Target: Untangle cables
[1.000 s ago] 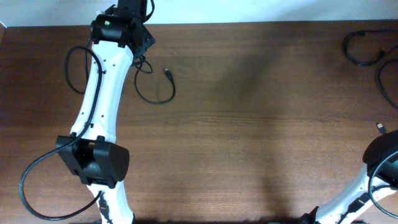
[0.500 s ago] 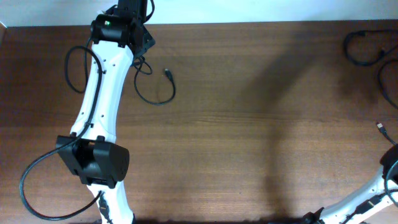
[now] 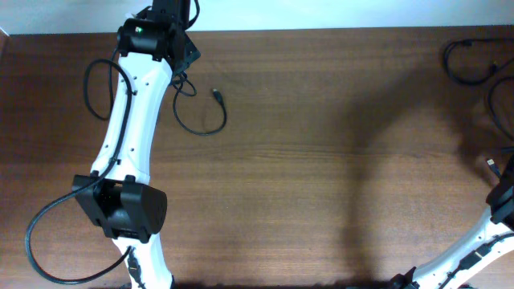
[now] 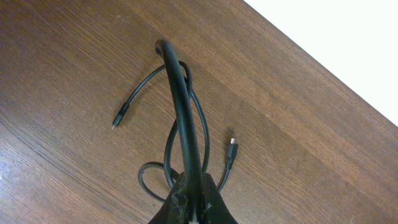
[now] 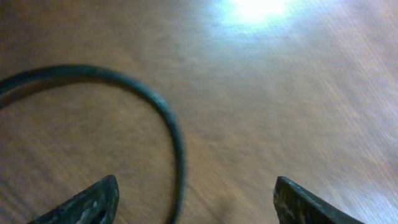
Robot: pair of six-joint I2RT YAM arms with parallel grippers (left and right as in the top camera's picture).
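Note:
One thin black cable point(image 3: 205, 120) lies in a loop at the top left, its plug point(image 3: 215, 93) free. My left gripper point(image 3: 181, 56) is over it. In the left wrist view the gripper point(image 4: 191, 205) is shut on a strand of that cable point(image 4: 180, 106), which rises from the fingers; both plugs point(image 4: 118, 118) rest on the wood. A second cable point(image 3: 470, 63) lies in loops at the far right. My right gripper point(image 3: 506, 168) is at the right edge beside its plug point(image 3: 490, 163). In the right wrist view it point(image 5: 196, 202) is open, with a curved strand point(image 5: 174, 143) between the fingers.
The brown wooden table point(image 3: 321, 160) ends at a white strip along the far side. The left arm's thick black wire point(image 3: 36, 233) loops out near the bottom left. The right arm point(image 3: 482, 249) enters from the bottom right corner.
My right arm has moved down at the right edge toward the second cable's plug. My left arm and its cable have not moved.

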